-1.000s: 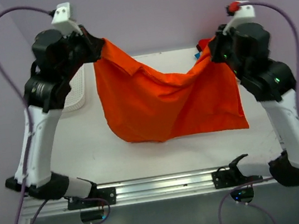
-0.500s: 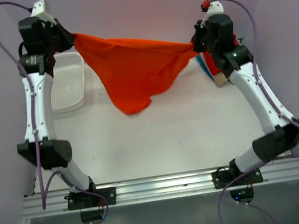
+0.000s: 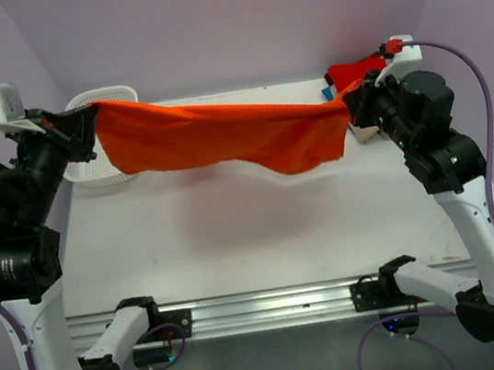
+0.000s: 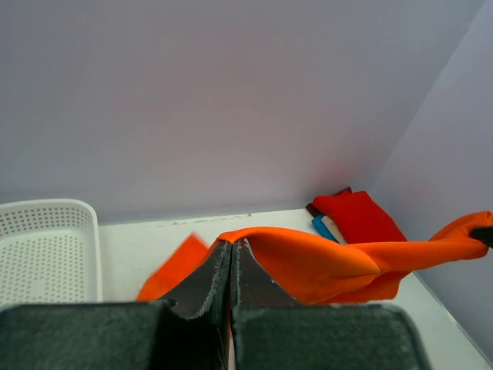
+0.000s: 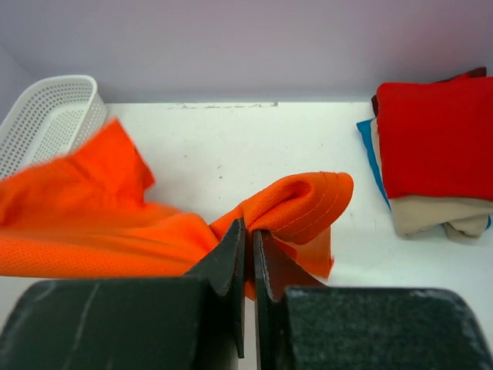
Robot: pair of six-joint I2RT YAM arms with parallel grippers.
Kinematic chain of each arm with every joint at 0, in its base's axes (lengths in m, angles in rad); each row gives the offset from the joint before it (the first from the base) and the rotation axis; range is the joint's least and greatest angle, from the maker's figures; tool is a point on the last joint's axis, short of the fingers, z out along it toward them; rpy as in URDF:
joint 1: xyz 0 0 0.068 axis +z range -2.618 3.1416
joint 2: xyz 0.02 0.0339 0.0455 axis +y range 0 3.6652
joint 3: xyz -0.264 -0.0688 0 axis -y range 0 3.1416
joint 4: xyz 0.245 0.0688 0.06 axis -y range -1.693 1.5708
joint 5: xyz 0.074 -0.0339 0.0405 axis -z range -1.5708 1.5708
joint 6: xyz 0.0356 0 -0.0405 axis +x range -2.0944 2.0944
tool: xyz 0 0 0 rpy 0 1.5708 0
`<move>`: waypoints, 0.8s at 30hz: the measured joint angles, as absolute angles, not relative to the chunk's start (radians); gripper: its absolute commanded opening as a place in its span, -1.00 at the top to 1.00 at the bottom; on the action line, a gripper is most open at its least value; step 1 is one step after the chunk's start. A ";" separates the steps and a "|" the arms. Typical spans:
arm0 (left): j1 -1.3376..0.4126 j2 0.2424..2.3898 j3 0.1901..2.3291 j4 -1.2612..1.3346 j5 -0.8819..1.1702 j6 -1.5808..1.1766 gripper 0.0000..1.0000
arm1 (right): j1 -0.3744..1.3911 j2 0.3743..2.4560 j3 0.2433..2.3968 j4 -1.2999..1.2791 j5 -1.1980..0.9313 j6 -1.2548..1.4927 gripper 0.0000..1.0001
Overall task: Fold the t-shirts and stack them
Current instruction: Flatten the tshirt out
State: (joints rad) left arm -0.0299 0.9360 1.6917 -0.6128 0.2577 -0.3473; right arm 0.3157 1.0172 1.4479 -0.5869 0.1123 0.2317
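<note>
The orange t-shirt hangs stretched in the air above the far half of the table. Your left fingers are clamped on its left corner by the white basket, and your right fingers on its right corner just beside the folded stack. Pull wider and a corner may slip free. Lower it carelessly and cloth may snag the basket or topple the stack.

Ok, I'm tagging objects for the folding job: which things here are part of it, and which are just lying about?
Part of the job:
- orange t-shirt, stretched between the left gripper and right gripper
- folded stack far right: red shirt on top, beige shirt and blue shirt under it

Just lying about:
- white mesh basket, far left
</note>
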 measured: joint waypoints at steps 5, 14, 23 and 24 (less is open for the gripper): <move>-0.033 1.107 1.837 -0.624 0.288 -0.347 1.00 | 0.316 1.124 1.610 -0.646 0.140 0.245 1.00; -0.017 1.979 2.383 -0.623 0.328 -0.330 1.00 | 0.261 1.811 2.314 -0.715 0.164 0.265 1.00; 0.059 2.187 2.328 -0.622 0.363 -0.360 1.00 | 0.238 2.081 2.059 -0.451 0.138 0.334 1.00; 0.063 2.155 2.324 -0.607 0.363 -0.361 1.00 | 0.241 2.041 1.961 -0.405 0.134 0.334 1.00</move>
